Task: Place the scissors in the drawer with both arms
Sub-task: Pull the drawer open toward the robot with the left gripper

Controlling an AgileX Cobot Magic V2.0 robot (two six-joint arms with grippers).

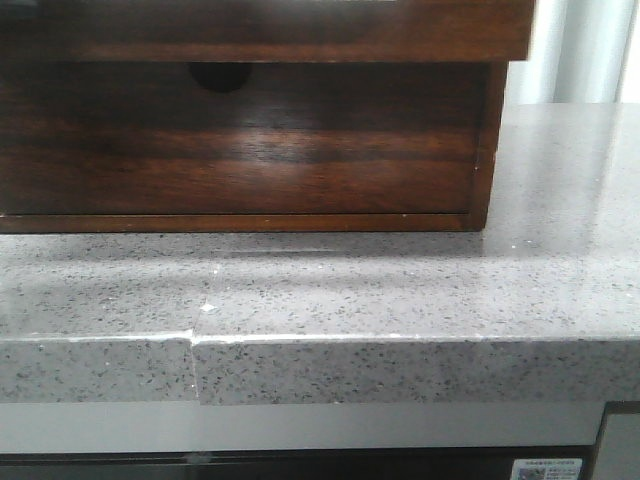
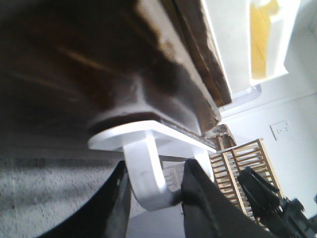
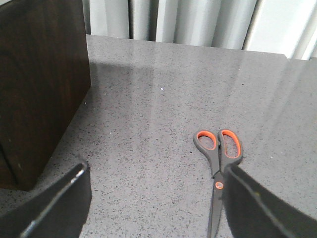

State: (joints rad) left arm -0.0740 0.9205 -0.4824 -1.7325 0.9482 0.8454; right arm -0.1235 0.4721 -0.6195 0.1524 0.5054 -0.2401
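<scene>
Left gripper [image 2: 153,203]: jaws narrow, clamped on white hook handle [image 2: 146,173] fixed to drawer [image 2: 64,74]. Best pulled straight and level, with no twist, as the handle looks slight.
Right gripper [image 3: 156,213]: jaws wide, empty, above scissors [image 3: 218,166] lying flat on grey counter [image 3: 148,99], apart from cabinet [image 3: 39,74]. Centre over the pivot before closing.

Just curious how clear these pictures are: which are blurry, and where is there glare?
Front view: soft, with a pale sheen on the wood front and countertop. Left wrist view: very blurred, bright window. Right wrist view: sharpest, scissors crisp, fingers blurred.
</scene>
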